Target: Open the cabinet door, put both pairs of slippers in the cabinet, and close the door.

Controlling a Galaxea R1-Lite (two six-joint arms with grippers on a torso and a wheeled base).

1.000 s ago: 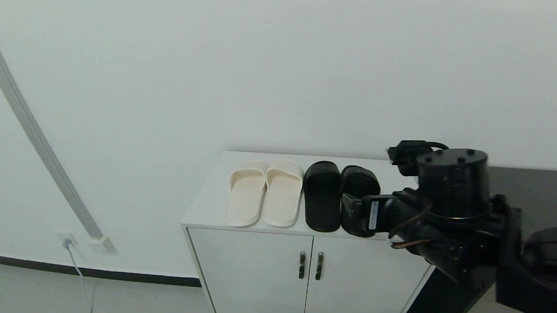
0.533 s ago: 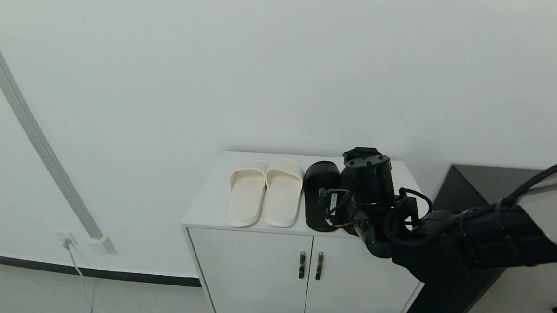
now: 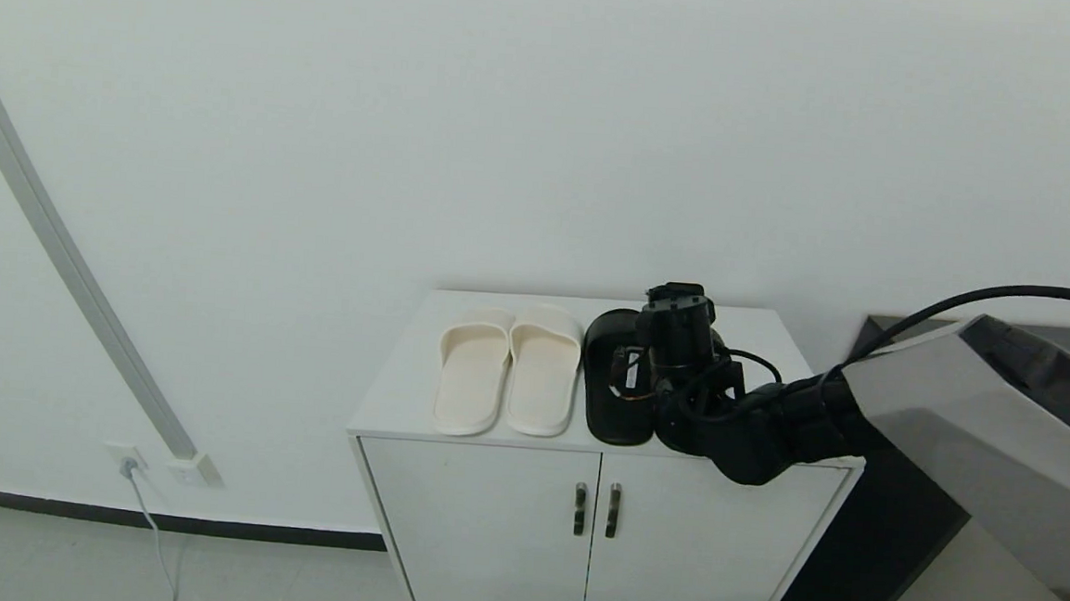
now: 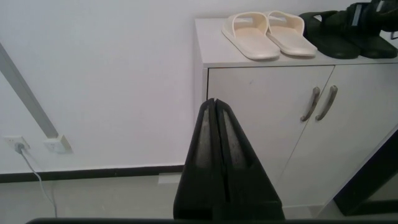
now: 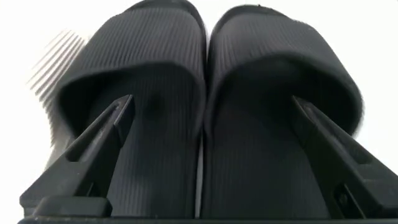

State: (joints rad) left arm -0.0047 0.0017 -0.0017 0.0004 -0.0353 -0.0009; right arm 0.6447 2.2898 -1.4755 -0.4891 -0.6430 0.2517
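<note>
While the left gripper [image 4: 214,155] hung low and well short of the cabinet [image 3: 474,538], its two flat black fingers were pressed flush together into one narrow wedge. The cabinet was a plain white box with smooth matte panels. Both doors were shut, and two slim metal handles [image 3: 581,509] stood upright side by side at the centre seam.

Up on the flat top, the right gripper [image 5: 211,99] was spread wide, with one angular black finger at the strap opening of each of the black slippers [image 5: 261,81]. Couldn't tell if the fingers actually touched them. Those slippers had broad, arched straps with fine ribbing, kind of rubbery looking, and sat snug against each other. Just beside them on the robot's left were the cream slippers [image 3: 507,373]: same slide shape, smooth, toes toward the wall, also a tight pair.

Behind it all was a bare white wall with a slanted grey conduit [image 3: 56,234] running down to a wall socket [image 3: 126,458].
</note>
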